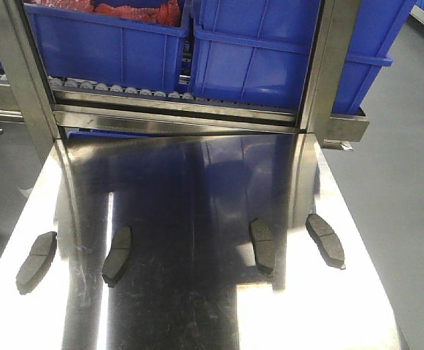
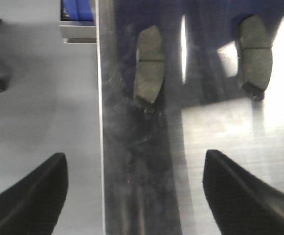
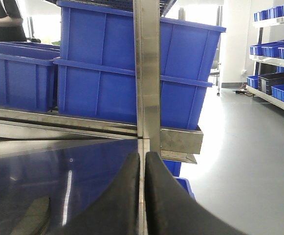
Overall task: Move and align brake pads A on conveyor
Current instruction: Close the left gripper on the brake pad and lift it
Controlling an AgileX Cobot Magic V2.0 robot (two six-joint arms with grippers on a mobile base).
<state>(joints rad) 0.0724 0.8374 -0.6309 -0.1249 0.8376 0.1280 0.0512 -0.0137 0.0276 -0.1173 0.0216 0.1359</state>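
Observation:
Several grey-brown brake pads lie in a row on the shiny steel table (image 1: 197, 306): the outer left brake pad (image 1: 36, 257), the inner left one (image 1: 117, 254), the inner right one (image 1: 262, 244) and the outer right one (image 1: 325, 239). In the left wrist view, my left gripper (image 2: 134, 161) hovers open and empty above the table's left edge, short of two pads (image 2: 150, 63) (image 2: 254, 51). My right gripper (image 3: 142, 155) is shut on nothing, low over the table, with a pad's edge (image 3: 34, 215) at its lower left. The conveyor is behind the table. Neither gripper shows in the front view.
Blue bins (image 1: 255, 51) sit on a roller rack (image 1: 124, 89) behind the table. Steel uprights (image 1: 328, 65) (image 1: 22, 73) flank them. Grey floor (image 1: 401, 219) borders the table on both sides. Shelves with more blue bins (image 3: 278, 54) stand at far right.

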